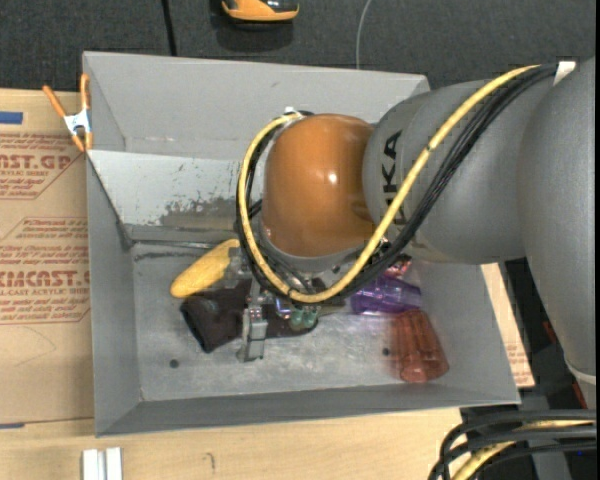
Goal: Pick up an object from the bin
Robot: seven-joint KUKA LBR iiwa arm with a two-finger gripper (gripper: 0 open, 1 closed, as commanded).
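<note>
Gripper (252, 333) down low in the bin (115, 268), tucked under the arm's orange cover (315, 193), and it sits just below and to the right of the yellow banana (205, 268). Whether it stands wide or narrow I cannot tell; the cover hides most of it.

Right beside it, directly under the banana and touching it, lies a dark brown lump (212, 320). That is the nearest thing to the tool. Nothing can be seen clamped in the gripper, so as I read it the pick is not yet made: the closing, the lift and the carry-out are all to come.

Further right of the banana, past the gripper, a purple see-through piece (388, 296) pokes out from under the arm. Below that is a red see-through cylinder (417, 348), well apart from the banana.

The floor is grey metal, scuffed and dull, and the sloped back wall above the banana is scraped whitish. Left of the banana and below the lump the floor lies bare, so there is space on that side. To the right, the bulk of the arm crowds the bin.
</note>
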